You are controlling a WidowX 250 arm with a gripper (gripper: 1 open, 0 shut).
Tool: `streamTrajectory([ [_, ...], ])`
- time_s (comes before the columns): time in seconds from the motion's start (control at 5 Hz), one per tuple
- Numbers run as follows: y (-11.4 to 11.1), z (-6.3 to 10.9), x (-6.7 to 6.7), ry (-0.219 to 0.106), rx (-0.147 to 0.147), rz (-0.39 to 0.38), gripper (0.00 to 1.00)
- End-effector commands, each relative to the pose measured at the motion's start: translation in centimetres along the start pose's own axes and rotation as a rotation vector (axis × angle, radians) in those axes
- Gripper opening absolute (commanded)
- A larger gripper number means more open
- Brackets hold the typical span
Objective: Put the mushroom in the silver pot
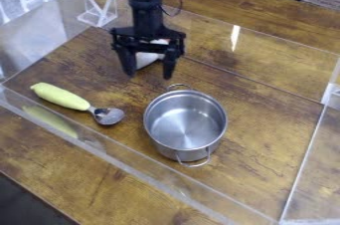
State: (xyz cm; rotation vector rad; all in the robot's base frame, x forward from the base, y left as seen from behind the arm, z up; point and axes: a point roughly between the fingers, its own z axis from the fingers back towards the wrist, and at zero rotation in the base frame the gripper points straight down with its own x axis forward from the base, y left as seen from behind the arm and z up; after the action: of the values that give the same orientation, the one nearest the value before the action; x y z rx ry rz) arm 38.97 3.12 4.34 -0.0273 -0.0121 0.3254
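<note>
The black gripper (145, 64) pointed straight down with its jaws spread wide on either side of the mushroom (142, 58), which lay on the wooden table (265, 80) behind and to the left of the silver pot (186, 122). A yellow-green-handled spoon (75, 102) rested left of the pot, well apart from the mushroom.

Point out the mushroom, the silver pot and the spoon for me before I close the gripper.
mushroom (138, 61): camera view, white stem showing between the open fingers.
silver pot (185, 124): camera view, inside bottom of the pot.
spoon (60, 96): camera view, middle of the yellow-green handle.
</note>
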Motion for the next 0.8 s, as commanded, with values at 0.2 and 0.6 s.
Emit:
streamTrajectory([
  [0.2, 1.7, 1.4, 2.3, -0.079, -0.02, 0.071, 1.0],
  [0.6, 1.1, 4.0, 2.8, -0.091, -0.044, 0.143, 1.0],
])
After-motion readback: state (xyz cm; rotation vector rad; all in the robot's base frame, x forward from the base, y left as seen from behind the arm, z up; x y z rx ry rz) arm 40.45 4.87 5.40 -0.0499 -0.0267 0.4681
